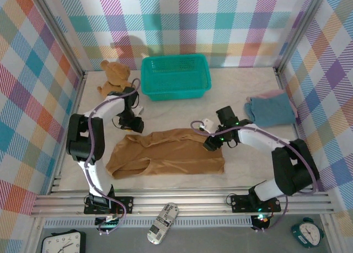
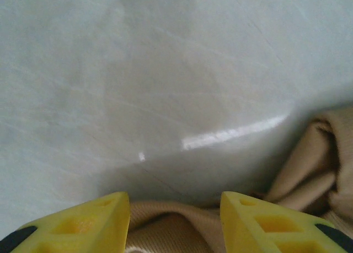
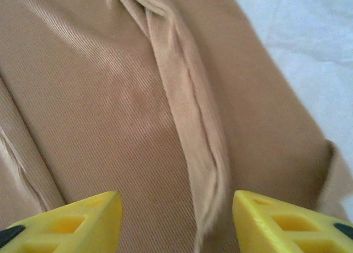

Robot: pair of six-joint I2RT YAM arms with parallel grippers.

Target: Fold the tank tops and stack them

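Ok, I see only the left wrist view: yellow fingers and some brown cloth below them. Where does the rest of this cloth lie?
Observer: The ochre tank top lies spread between both arms; the left tool is at its far left corner.
Operator: Does the right tool hold it?
Observer: No, the right tool is open above its right end.
Operator: Other tops?
Observer: A slate blue top lies folded at the right, pink cloth under it.
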